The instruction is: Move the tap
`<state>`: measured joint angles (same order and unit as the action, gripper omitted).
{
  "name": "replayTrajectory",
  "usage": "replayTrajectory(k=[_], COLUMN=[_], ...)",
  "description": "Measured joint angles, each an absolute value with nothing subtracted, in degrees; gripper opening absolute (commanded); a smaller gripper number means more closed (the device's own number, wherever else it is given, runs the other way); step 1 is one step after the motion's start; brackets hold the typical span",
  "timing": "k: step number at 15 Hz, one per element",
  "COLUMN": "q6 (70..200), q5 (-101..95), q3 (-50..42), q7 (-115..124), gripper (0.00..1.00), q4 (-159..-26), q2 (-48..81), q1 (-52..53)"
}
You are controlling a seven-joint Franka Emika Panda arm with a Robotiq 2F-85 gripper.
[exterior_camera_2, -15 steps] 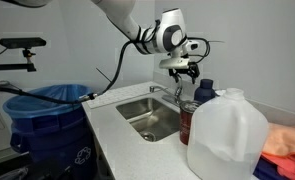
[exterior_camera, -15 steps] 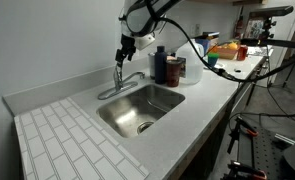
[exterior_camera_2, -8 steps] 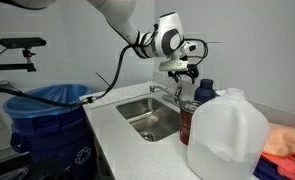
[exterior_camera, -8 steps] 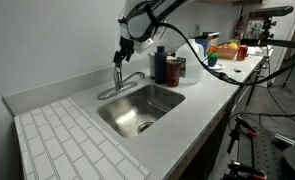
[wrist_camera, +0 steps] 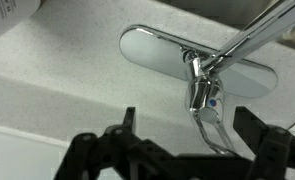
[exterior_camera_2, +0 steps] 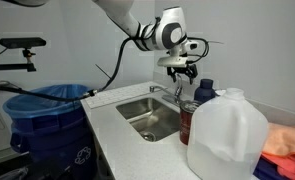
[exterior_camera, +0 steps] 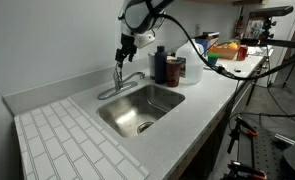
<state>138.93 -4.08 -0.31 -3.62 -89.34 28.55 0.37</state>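
The tap is a shiny chrome faucet (exterior_camera: 118,80) at the back edge of the sink, with its spout reaching out over the basin. In the wrist view its lever handle (wrist_camera: 202,95) rises from the oval base plate (wrist_camera: 152,48), and the spout (wrist_camera: 257,30) runs to the upper right. My gripper (wrist_camera: 192,125) is open, with a finger on each side of the lever handle, not touching it. In both exterior views the gripper (exterior_camera: 122,56) (exterior_camera_2: 177,70) hangs just above the tap (exterior_camera_2: 167,92).
A steel sink (exterior_camera: 142,108) is set in the white counter. Dark bottles (exterior_camera: 165,66) stand right of the tap. A big clear jug (exterior_camera_2: 225,135) stands near the camera. A blue bin (exterior_camera_2: 42,115) is beside the counter. A tiled mat (exterior_camera: 67,145) lies left of the sink.
The gripper shifted very slightly above the tap. The tap has not visibly moved.
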Motion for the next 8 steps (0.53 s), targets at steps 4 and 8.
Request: replayTrajectory(k=[4, 8], q6=[132.5, 129.6], q5=[-1.7, 0.1], q3=[0.1, 1.4], q7=[-3.6, -3.6], gripper=[1.0, 1.0], q4=[-88.7, -89.0], q2=[26.9, 25.9], q1=[0.3, 0.4])
